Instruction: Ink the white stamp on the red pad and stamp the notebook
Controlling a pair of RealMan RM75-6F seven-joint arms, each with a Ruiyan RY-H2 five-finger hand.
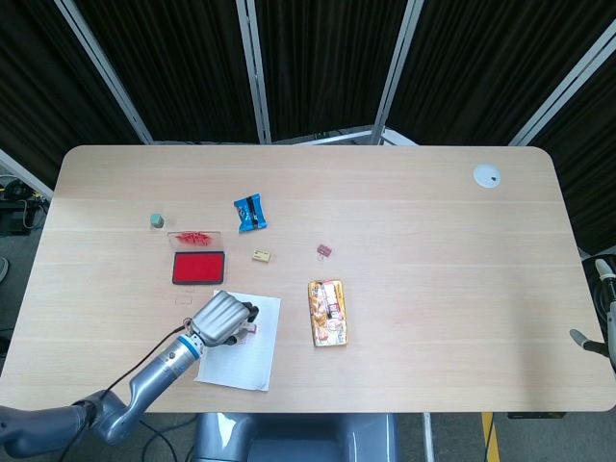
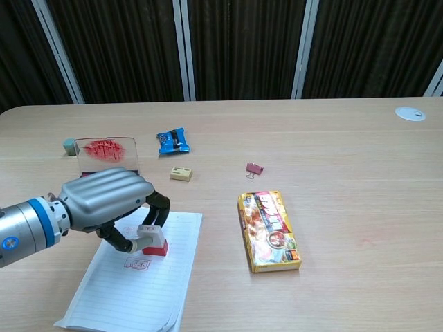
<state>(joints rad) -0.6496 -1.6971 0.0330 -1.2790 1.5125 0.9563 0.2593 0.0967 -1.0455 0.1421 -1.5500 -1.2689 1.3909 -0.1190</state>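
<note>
My left hand [image 2: 104, 200] [image 1: 217, 316] holds the white stamp [image 2: 152, 238], whose red base sits low on or just above the page of the white notebook [image 2: 131, 290] [image 1: 245, 356]. A red stamped mark [image 2: 136, 263] shows on the paper just in front of the stamp. The red ink pad [image 1: 198, 267] lies behind the notebook; in the chest view the hand hides most of it. Only a tip of the right arm [image 1: 602, 308] shows at the table's right edge; fingers of its hand are in sight.
A yellow snack box [image 2: 268, 229] lies right of the notebook. Further back are a small tan block [image 2: 181, 173], a pink binder clip [image 2: 255, 168], a blue packet [image 2: 172, 140], a clear lid with red print [image 2: 106, 148], a small grey-green cube [image 2: 68, 146] and a white disc [image 2: 410, 113].
</note>
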